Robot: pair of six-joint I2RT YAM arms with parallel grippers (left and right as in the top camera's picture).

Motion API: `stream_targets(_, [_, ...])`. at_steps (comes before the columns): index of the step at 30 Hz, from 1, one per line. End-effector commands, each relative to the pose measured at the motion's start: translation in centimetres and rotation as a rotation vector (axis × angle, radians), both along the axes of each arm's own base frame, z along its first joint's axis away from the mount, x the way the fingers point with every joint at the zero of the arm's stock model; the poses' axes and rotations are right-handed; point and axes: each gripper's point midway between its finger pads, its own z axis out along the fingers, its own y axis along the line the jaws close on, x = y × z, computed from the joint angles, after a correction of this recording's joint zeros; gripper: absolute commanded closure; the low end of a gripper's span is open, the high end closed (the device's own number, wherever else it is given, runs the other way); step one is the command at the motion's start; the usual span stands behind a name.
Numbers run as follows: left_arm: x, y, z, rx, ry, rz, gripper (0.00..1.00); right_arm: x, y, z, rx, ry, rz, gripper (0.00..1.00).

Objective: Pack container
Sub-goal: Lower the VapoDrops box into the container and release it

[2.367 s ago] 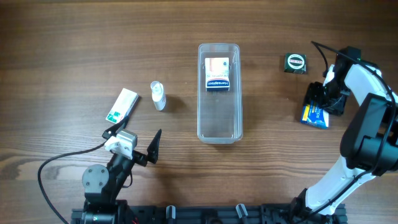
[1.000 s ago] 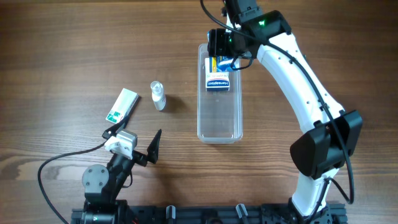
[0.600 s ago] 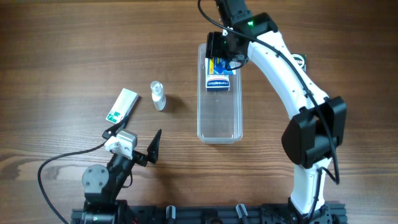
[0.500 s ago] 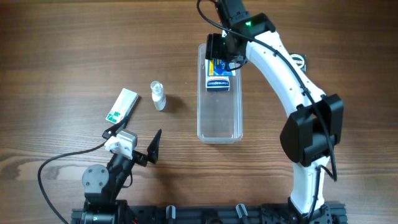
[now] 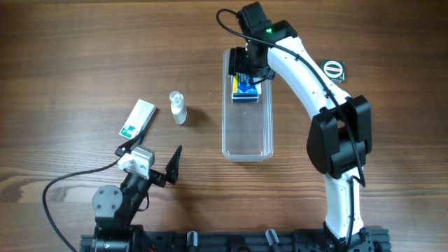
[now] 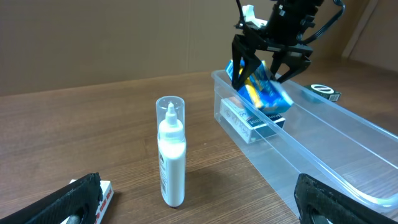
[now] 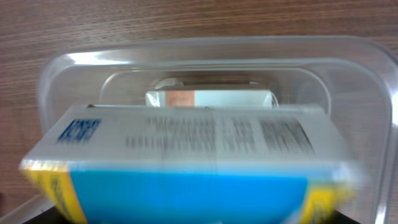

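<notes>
The container [image 5: 246, 129] is a long clear tub in the middle of the table; it also shows in the left wrist view [image 6: 329, 158] and the right wrist view [image 7: 205, 53]. A white and blue box [image 5: 245, 96] lies in its far end. My right gripper [image 5: 247, 70] is shut on a blue and yellow box [image 5: 243, 83], tilted just above that box, inside the tub's far end. The box fills the right wrist view [image 7: 186, 168], blurred. My left gripper [image 5: 150, 159] is open and empty near the front left.
A small clear bottle [image 5: 178, 107] stands left of the tub, upright in the left wrist view [image 6: 170, 152]. A white and green box [image 5: 136, 117] lies further left. A black round-marked item [image 5: 334, 70] lies right of the tub.
My right arm picked the blue and yellow box up from the right side, carried it left over the tub's far end, and has now lowered it toward the box inside. The left arm stayed still.
</notes>
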Motion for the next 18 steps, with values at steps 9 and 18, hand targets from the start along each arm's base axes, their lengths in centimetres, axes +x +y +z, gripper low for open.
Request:
stream_targets(9, [0.06,0.23,-0.24,0.008,0.005,0.010,0.00,0.26,0.63,0.29,-0.003,-0.019,0.004,0.20])
stream_targets(18, [0.06,0.23,-0.24,0.008,0.005,0.010,0.00,-0.32,0.13,0.05,-0.030,0.003,0.014,0.19])
